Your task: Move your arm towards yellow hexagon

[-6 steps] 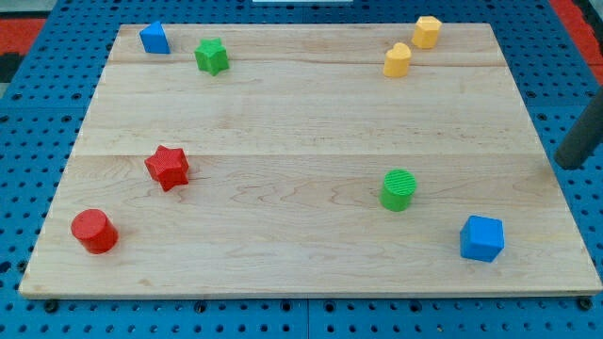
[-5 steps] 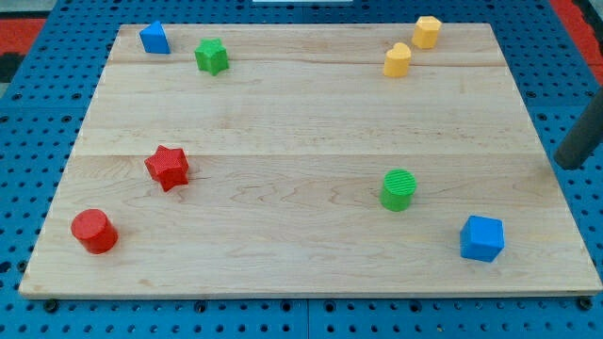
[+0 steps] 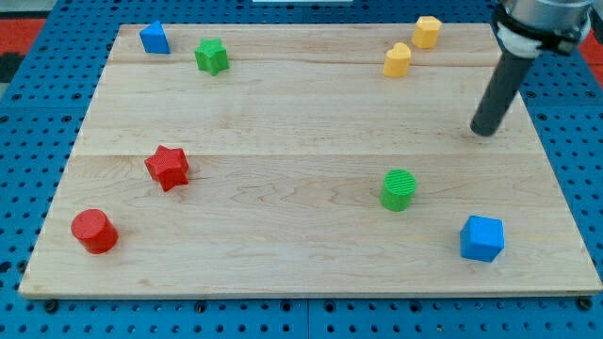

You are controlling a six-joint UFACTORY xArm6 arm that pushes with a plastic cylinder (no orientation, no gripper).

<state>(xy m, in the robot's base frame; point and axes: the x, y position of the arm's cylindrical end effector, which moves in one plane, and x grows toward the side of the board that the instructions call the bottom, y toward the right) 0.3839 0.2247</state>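
Observation:
The yellow hexagon [image 3: 427,31] sits near the board's top right corner, with a second yellow block [image 3: 398,59] just below and to its left. My tip [image 3: 482,132] rests on the board at the right, below and to the right of both yellow blocks, well apart from them. It is above and to the right of the green cylinder [image 3: 399,189].
A blue cube [image 3: 481,237] lies at the lower right. A red star [image 3: 168,168] and a red cylinder [image 3: 93,231] lie at the left. A blue block [image 3: 154,39] and a green star [image 3: 212,56] lie at the top left. The wooden board [image 3: 301,273] rests on a blue pegboard.
My tip has moved from the board's right edge up and to the left onto the board, closer to the yellow blocks. No block has moved.

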